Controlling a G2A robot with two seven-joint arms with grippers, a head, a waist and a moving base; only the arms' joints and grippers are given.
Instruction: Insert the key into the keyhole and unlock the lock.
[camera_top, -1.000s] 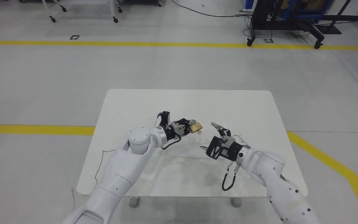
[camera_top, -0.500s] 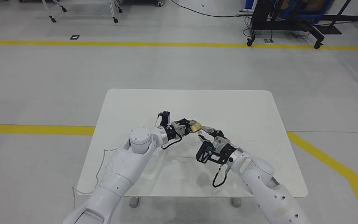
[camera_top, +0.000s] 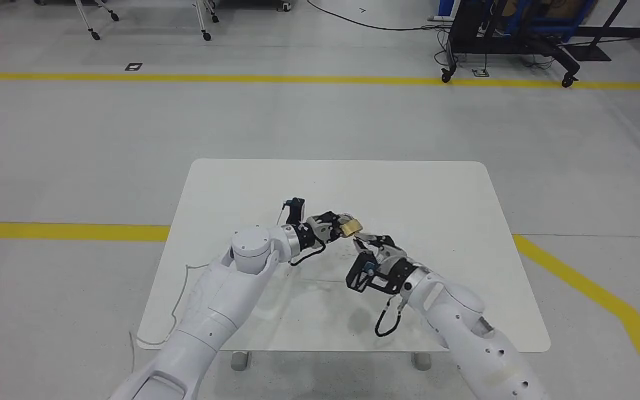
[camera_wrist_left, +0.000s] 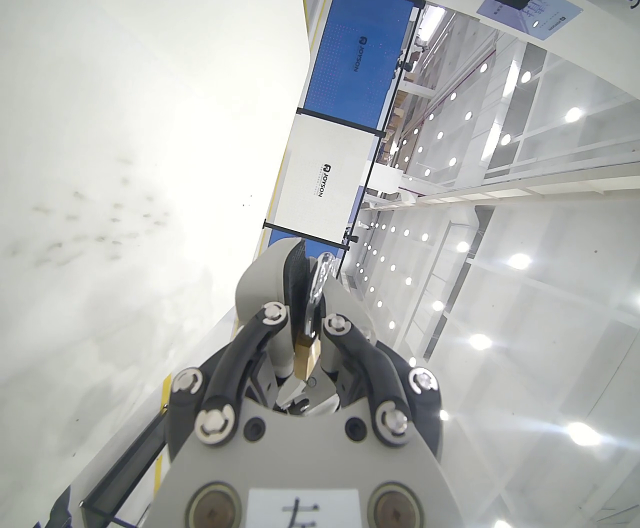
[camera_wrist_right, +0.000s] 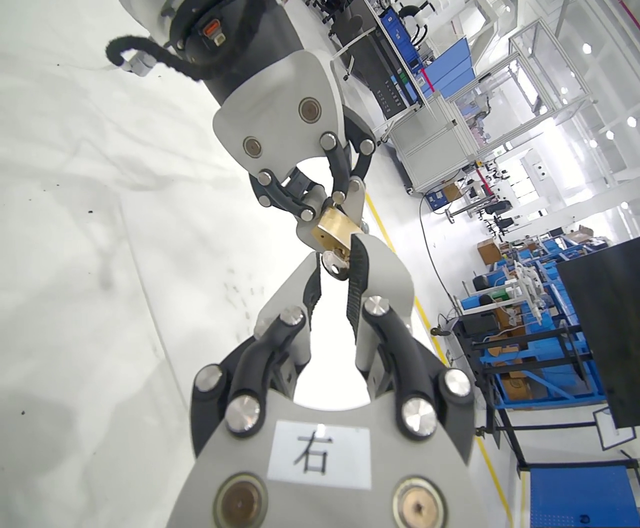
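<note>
The lock (camera_wrist_right: 336, 230) is held up off the bench (camera_top: 440, 200) in the left hand (camera_wrist_left: 311, 290), which is closed on it, with the brass body sticking out towards the other arm. The right hand (camera_top: 366, 240) is right up against the lock's underside. In the right wrist view, the round head of the key (camera_wrist_right: 334, 266) sits within this hand and touches the bottom of the brass body. No blade shows between head and lock, so I judge the key to be pushed into the keyhole, or very nearly so. I cannot tell whether the right hand is pinching the key or only standing around it.

That would put the insertion step at or close to done. Still to come are a firm hold on the key's head, the turn, and the release of the shackle. The left hand hides the shackle, so nothing here shows it sprung, and I take the lock as not yet opened.

A second ago the right hand was well apart from the lock, off to its side over the bench. Half a second ago it was near, and now it touches. The left hand and the lock are in about the same place throughout.
</note>
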